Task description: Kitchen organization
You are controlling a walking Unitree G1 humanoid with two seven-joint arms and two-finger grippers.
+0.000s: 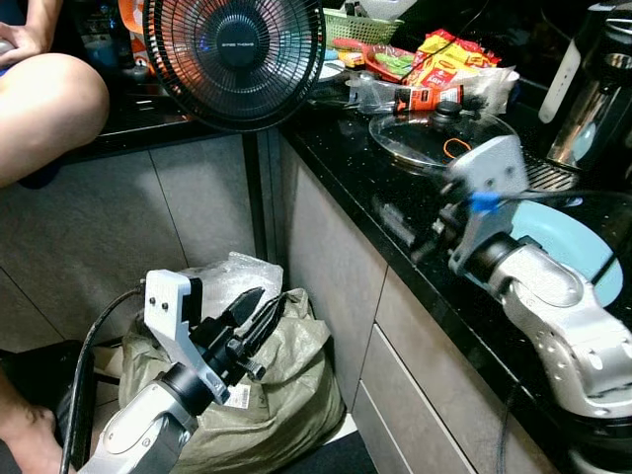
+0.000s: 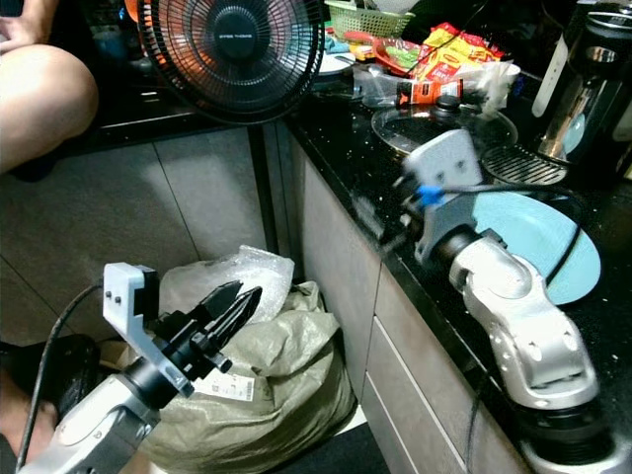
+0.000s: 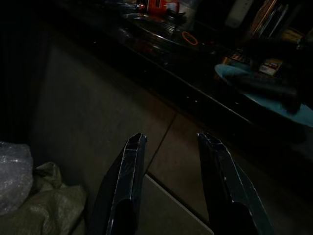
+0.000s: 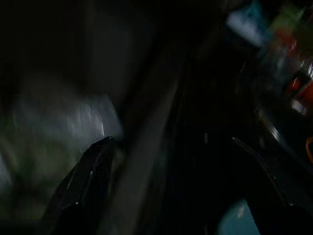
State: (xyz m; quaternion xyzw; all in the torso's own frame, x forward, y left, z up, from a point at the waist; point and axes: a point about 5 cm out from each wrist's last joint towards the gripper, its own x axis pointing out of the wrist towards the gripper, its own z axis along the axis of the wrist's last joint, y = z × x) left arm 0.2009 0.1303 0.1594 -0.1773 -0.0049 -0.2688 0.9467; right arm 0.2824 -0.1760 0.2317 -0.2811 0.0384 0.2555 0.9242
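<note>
My right gripper [image 2: 373, 223] hovers at the front edge of the black counter [image 1: 346, 168], blurred, its fingers spread wide and empty in the right wrist view [image 4: 171, 140]. Just behind its wrist lies a light blue plate [image 2: 538, 247]. A glass pot lid [image 1: 434, 138] with an orange ring on it rests farther back. My left gripper [image 1: 255, 311] is held low over a green sack [image 1: 276, 395] on the floor, open with nothing between its fingers [image 3: 122, 186].
A black table fan [image 1: 237, 54] stands at the counter's corner. Snack packets [image 1: 444, 59], a green basket [image 1: 360, 25] and a steel jug [image 1: 592, 99] crowd the back. Bubble wrap [image 2: 227, 276] tops the sack. A person's knee [image 1: 44, 109] is at upper left.
</note>
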